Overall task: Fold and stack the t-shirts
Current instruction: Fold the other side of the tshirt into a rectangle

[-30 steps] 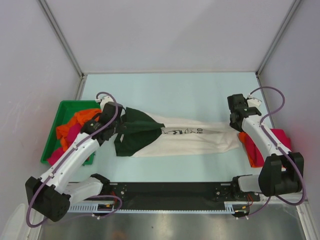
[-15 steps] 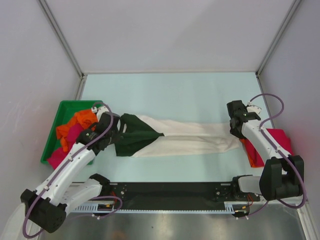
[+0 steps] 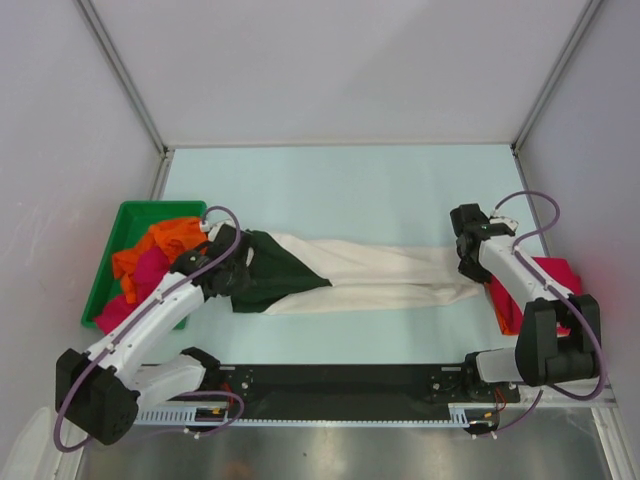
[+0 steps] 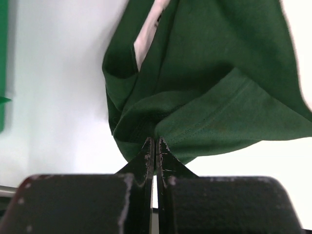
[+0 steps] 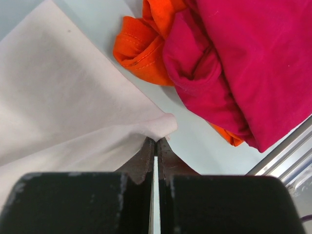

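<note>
Pinched at the dark green sleeve hem (image 4: 204,129) by the left jaws and at a cream hem corner (image 5: 163,124) by the right jaws, lies stretched along the bench (image 3: 350,190) as a soft, light, limp cream t-shirt (image 3: 380,270), best held by seamed edges.

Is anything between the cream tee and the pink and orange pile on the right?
Nothing visible. The right gripper holds a corner of the cream tee just beside the pile, with only bare table between. The right arm lies over part of the pile.
</note>
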You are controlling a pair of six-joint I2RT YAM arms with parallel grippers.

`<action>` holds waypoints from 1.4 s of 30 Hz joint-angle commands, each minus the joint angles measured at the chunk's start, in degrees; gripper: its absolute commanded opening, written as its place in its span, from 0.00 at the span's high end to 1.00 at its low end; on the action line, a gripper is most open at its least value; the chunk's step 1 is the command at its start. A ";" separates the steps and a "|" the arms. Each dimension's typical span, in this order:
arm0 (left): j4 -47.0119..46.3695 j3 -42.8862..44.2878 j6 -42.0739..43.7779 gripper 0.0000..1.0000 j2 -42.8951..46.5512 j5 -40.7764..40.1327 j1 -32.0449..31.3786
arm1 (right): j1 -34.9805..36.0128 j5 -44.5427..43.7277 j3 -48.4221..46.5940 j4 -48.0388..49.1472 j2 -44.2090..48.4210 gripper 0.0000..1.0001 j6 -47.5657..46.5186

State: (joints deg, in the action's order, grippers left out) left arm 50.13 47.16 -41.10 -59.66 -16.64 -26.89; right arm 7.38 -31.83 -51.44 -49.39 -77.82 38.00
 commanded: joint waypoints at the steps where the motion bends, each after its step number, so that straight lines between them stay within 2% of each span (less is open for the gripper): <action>1: -3.10 -1.54 -1.96 1.00 -3.09 3.37 -0.35 | -1.05 -0.69 0.20 -0.01 -1.80 1.00 0.85; 14: -9.87 -3.65 -2.76 1.00 -11.97 5.74 1.76 | -5.35 2.13 2.04 2.54 -3.30 1.00 0.58; 29: -12.78 -4.00 -0.56 1.00 -18.04 5.40 4.31 | -5.97 3.53 3.37 5.00 -7.52 0.98 1.38; 32: -12.25 -2.60 0.14 0.84 -15.76 4.08 4.31 | -5.53 3.18 3.36 5.70 -4.99 0.87 1.20; 33: -12.16 -2.07 0.23 0.81 -14.71 3.81 4.31 | -4.92 3.01 3.28 6.05 -3.67 0.79 0.77; 34: -11.90 -0.76 0.41 0.64 -12.52 3.55 4.31 | -4.22 2.57 2.75 6.14 -2.52 0.73 0.85; 35: -11.46 0.03 0.50 0.57 -11.11 2.85 4.22 | -3.60 1.96 2.23 6.32 -0.34 0.66 0.76; 36: -11.28 1.87 0.67 0.50 -9.88 2.50 4.22 | -2.12 1.43 1.53 6.41 0.64 0.51 0.67; 37: -11.19 2.84 0.76 0.40 -7.60 2.41 4.22 | -1.49 1.08 -0.05 6.32 1.52 0.44 0.76; 38: -10.93 3.98 1.20 0.36 -6.88 2.06 4.22 | -0.97 0.46 -1.11 6.06 2.66 0.34 0.76; 40: -9.97 7.94 1.72 0.25 -6.35 1.44 4.22 | 0.87 -0.15 -3.30 5.36 2.85 0.26 1.20; 42: -9.70 10.83 2.08 0.23 -6.52 0.91 4.13 | 1.93 -0.60 -6.56 4.30 2.33 0.20 1.38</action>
State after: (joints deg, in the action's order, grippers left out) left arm 40.53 51.53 -40.42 -67.92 -13.43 -23.05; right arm 7.14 -29.34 -51.68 -44.80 -76.36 38.92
